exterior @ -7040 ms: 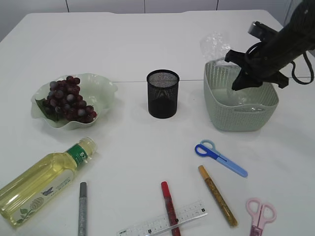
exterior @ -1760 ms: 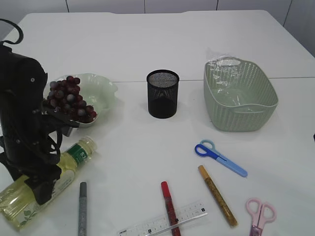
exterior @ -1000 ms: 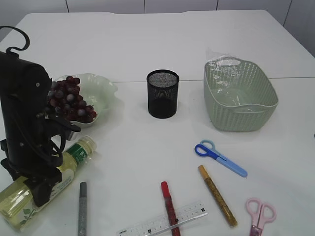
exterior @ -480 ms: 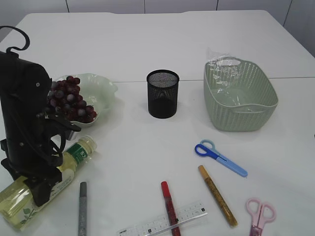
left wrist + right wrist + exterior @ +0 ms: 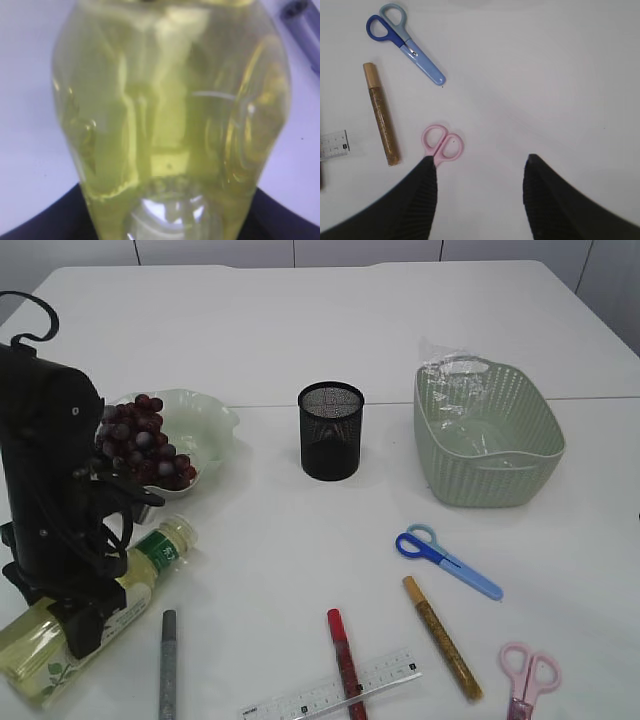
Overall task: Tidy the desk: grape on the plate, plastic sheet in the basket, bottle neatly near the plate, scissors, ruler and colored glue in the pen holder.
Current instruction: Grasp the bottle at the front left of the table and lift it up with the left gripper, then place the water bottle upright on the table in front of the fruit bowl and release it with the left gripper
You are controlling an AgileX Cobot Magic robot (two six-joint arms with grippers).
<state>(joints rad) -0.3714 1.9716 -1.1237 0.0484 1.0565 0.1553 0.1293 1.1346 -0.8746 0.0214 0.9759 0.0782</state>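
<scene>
Left arm down over the bottle at the near-left corner of the table.

The left gripper (image 5: 80, 625) sits on the lying bottle (image 5: 150, 562); its fingers are clamped on it. The right gripper (image 5: 479, 167) hangs spread and empty above the pink scissors (image 5: 442, 144). Grapes (image 5: 140, 445) lie on the plate (image 5: 205, 420), plastic sheet (image 5: 447, 365) in the far-right basket (image 5: 490, 475), pen holder (image 5: 331, 430) mid-table, blue scissors (image 5: 447, 560), gold glue (image 5: 441, 636) and ruler (image 5: 385, 678) near.

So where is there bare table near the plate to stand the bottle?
Bare table lies between the plate and the pen holder, and in front of the pen holder down to the blue scissors. The near edge is crowded: bottle, glue sticks, ruler.
</scene>
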